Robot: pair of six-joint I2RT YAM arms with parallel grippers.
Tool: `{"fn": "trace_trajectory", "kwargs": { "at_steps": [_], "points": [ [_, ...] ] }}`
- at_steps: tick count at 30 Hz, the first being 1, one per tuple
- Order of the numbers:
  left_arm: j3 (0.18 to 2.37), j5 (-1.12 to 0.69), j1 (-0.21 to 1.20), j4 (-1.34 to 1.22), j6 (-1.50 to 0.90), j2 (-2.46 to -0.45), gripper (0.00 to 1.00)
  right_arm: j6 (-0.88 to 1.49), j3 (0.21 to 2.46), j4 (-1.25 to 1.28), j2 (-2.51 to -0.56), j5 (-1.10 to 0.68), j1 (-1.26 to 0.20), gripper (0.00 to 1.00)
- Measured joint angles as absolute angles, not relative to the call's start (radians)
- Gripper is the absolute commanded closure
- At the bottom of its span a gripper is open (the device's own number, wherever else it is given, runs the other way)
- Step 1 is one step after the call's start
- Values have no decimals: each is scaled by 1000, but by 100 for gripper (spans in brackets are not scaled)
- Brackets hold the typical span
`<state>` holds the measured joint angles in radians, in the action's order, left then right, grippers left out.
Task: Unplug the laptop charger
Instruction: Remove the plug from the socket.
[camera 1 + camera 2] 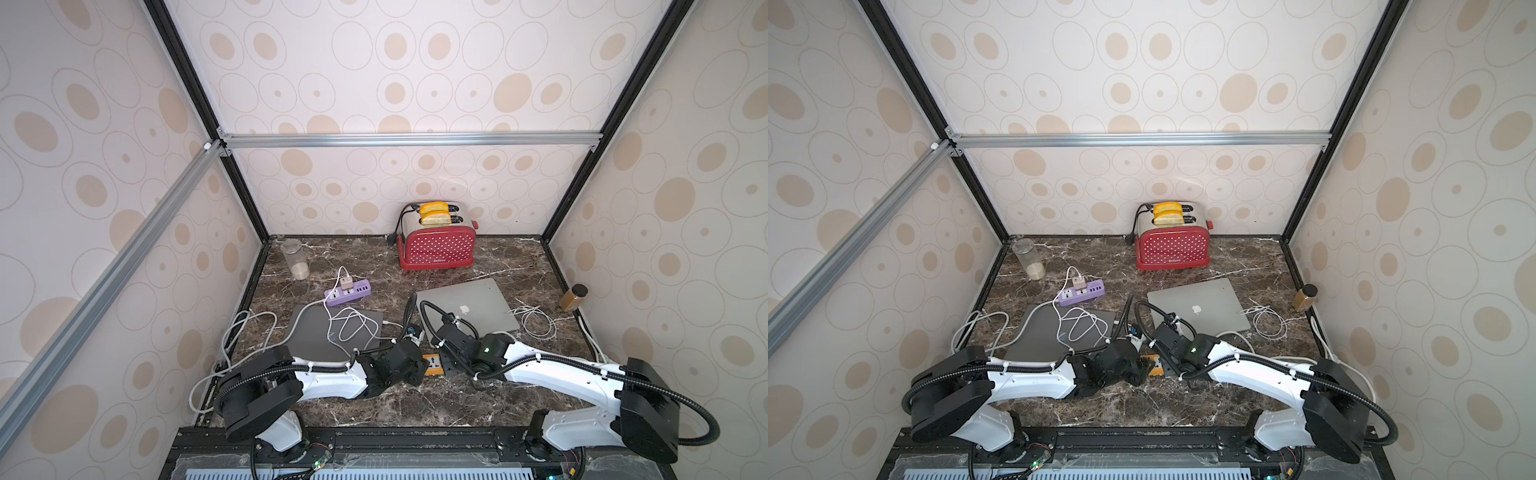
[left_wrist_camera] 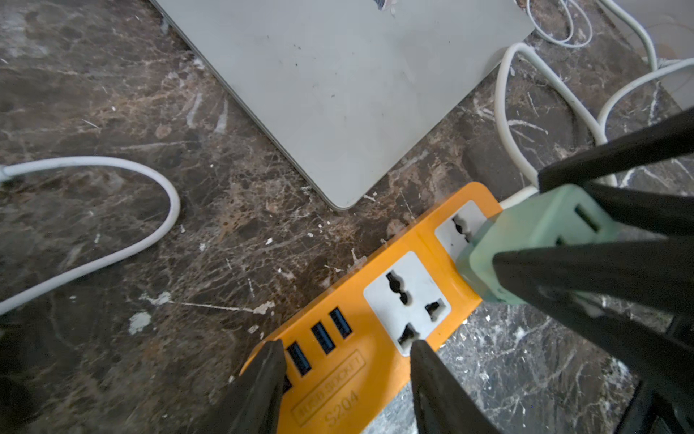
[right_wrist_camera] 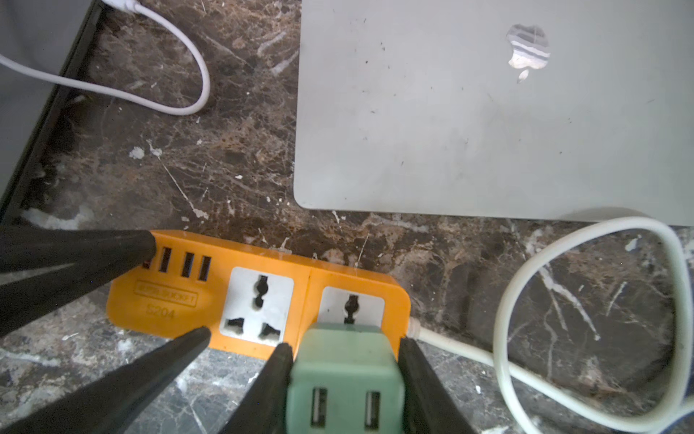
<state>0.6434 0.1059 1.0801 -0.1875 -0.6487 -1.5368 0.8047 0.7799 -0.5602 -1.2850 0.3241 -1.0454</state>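
A pale green charger block (image 3: 345,375) sits on the end socket of an orange power strip (image 3: 169,300), near the table's front between my two arms. Its prongs are hidden and its two USB ports face the right wrist camera. My right gripper (image 3: 345,344) is shut on the block, with a finger pressed against each side. The block also shows in the left wrist view (image 2: 533,233). My left gripper (image 2: 346,344) straddles the USB end of the strip (image 2: 338,379), one finger on each long edge. In both top views only a bit of the strip (image 1: 432,359) (image 1: 1152,359) shows.
A closed silver laptop (image 1: 469,307) lies just behind the strip. A dark laptop (image 1: 328,332) draped with white cables lies to its left. Further back are a purple power strip (image 1: 347,292), a red toaster (image 1: 436,245) and a clear jar (image 1: 296,259). A brown bottle (image 1: 573,297) and a cable coil (image 1: 536,322) are at right.
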Motion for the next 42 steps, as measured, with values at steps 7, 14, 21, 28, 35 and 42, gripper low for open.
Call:
{"fn": "trace_trajectory", "kwargs": {
  "at_steps": [7,14,21,28,35,42],
  "points": [
    [652,104,1080,-194,-651,-1551,48,805,727,-517,-1209,288,-1015,82],
    [657,111,1080,-200,-657,-1559,47,789,864,-643,-1336,366,-1061,83],
    [657,112,1080,-203,-665,-1560,46,789,849,-633,-1327,390,-1074,83],
    [663,110,1080,-216,-667,-1571,46,804,729,-538,-1177,316,-1017,83],
    [669,110,1080,-222,-669,-1580,46,788,818,-619,-1278,355,-1046,84],
    [669,115,1080,-224,-679,-1581,46,791,793,-601,-1253,393,-1070,84]
  ]
}}
